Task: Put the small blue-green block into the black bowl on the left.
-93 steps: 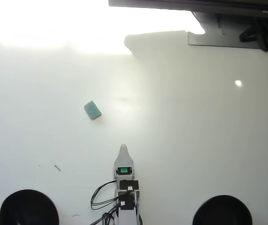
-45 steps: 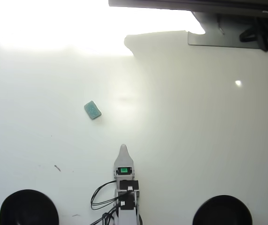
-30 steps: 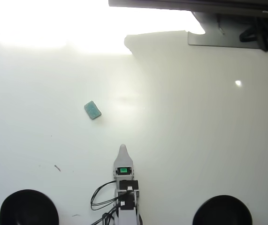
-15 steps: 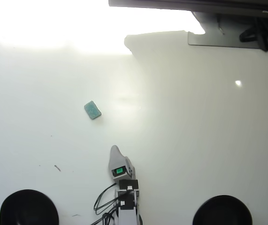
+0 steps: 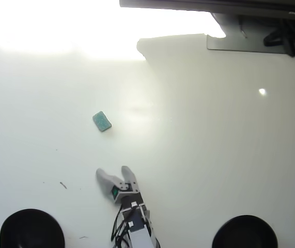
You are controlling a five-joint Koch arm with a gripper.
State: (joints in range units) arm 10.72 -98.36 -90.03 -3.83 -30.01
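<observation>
arm: bottom centre, angled up-left | end effector (image 5: 113, 171): jaws spread, empty

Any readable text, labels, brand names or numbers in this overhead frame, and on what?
None can be read. The block, both black bowls and the white table are bare of print.
The gripper carries a small green patch, no letters legible.
The dark equipment at the top edge shows only a faint pale mark at the right corner, too small to read.
</observation>
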